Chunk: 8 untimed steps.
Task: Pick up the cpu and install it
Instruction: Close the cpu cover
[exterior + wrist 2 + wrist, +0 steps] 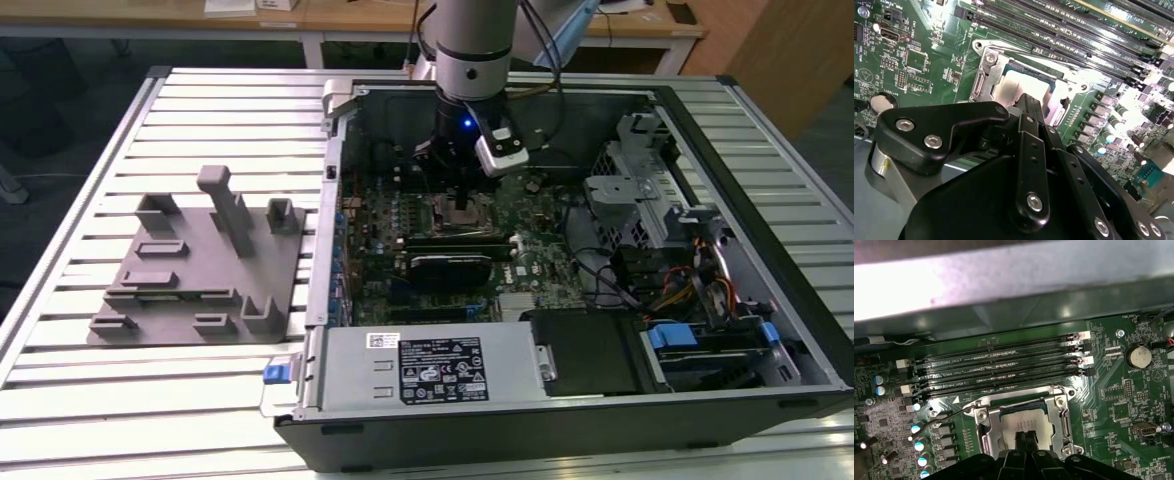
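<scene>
- Reaching the gripper (461,195) down into the open computer case (747,140), over the motherboard near the middle of the exterior view.
- Holding the fingers (1021,440) pressed together, pinching nothing, with only a hairline seam between them in the first wrist view.
- Hovering or resting the fingertips right at the cpu (1013,421) — contact impossible to confirm.
- Showing the cpu lying flat inside the socket (1061,417), framed by its metal bracket, just beside the memory slots (1004,365).
- Leaving the grey plastic blocks (200,265) well apart on the slatted table (80,400), at the exterior view's left.
</scene>
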Available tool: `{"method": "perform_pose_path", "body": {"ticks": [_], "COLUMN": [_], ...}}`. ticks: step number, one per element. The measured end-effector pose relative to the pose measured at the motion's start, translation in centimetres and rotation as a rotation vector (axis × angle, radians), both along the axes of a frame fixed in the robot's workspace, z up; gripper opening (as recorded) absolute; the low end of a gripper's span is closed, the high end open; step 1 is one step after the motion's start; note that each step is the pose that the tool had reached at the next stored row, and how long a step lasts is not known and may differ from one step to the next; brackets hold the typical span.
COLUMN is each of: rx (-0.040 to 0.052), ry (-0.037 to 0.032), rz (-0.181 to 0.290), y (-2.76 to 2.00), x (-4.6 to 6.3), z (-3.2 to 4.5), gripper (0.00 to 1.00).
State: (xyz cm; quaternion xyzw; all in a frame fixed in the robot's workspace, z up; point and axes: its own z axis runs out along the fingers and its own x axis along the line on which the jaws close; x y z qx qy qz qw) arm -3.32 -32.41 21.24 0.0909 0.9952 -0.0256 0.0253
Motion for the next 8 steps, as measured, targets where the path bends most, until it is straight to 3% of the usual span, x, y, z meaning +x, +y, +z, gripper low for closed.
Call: {"method": "perform_pose_path", "body": {"ticks": [8], "rx": [0.0006], "ry": [-0.0001], "rz": [0.0], "y": [-0.07], "x": [-0.76], "z": [-0.13], "gripper": [0.11]}}
